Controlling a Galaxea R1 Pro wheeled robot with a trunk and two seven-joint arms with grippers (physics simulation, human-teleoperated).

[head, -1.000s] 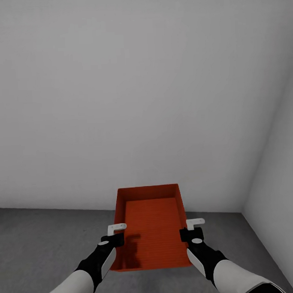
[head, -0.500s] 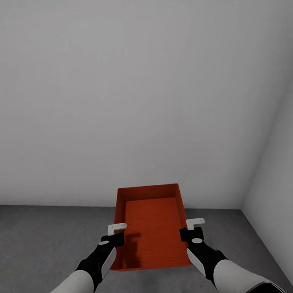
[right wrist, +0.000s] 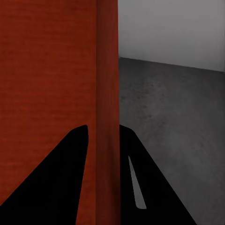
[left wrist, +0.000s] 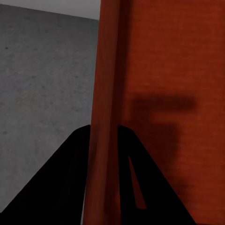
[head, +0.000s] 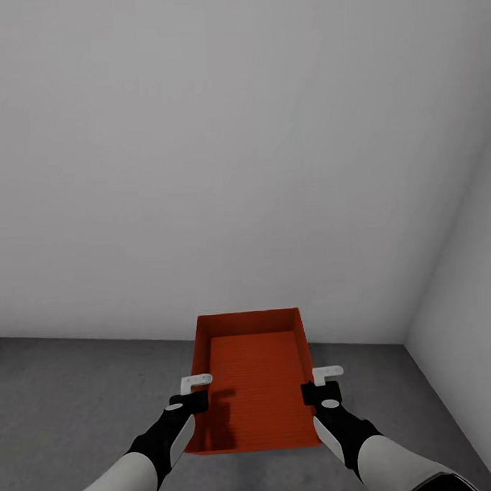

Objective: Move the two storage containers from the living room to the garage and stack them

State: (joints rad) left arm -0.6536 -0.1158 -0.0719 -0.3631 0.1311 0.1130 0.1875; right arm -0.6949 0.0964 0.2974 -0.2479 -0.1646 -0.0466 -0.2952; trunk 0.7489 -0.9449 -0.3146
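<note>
I carry the bin (head: pixel 256 378) above the grey floor (head: pixel 66 399) near the far wall (head: pixel 234 167). Left gripper (head: pixel 196 392) and right gripper (head: pixel 319 383) fingers pinch its side walls. I should lower both evenly and keep it level.

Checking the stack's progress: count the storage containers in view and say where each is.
1: the storage container is held between the left gripper and right gripper, above the floor near the wall corner. A second may lie outside the pictures.

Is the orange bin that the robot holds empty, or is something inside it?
Empty. The head view shows the bin's ribbed bottom bare, with only a shadow near the left gripper. Both grippers clamp its side walls.
</note>
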